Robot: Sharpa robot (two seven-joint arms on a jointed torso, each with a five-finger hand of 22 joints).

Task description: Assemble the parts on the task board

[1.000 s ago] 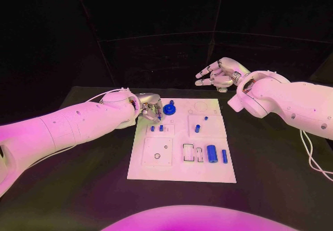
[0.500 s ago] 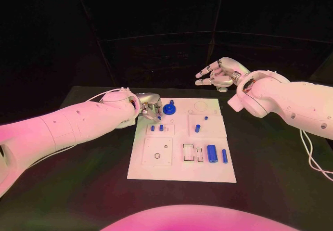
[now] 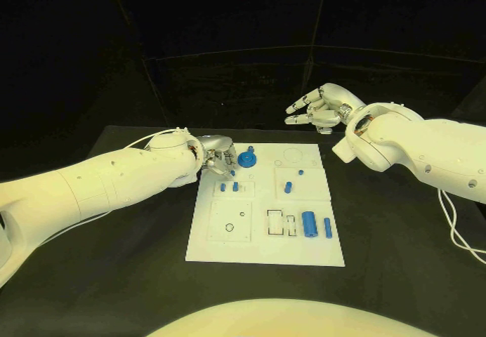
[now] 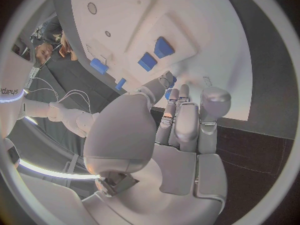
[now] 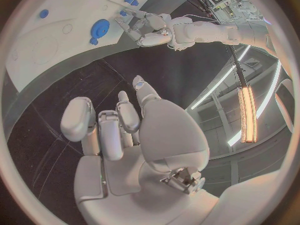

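Left hand point(image 3: 215, 157) fingers curled, empty, over task board point(image 3: 233, 246) | right hand point(image 3: 322, 107) partly curled, empty | black table point(image 3: 395, 232)

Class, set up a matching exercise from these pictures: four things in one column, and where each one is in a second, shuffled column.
Things:
1. left hand
2. right hand
3. round blue part
4. large blue cylinder

Places:
A. beyond the task board's far edge
B. on the board's near right area
C. at the board's far left corner
D. on the board just beside the left hand

Pairs: 1-C, 2-A, 3-D, 4-B
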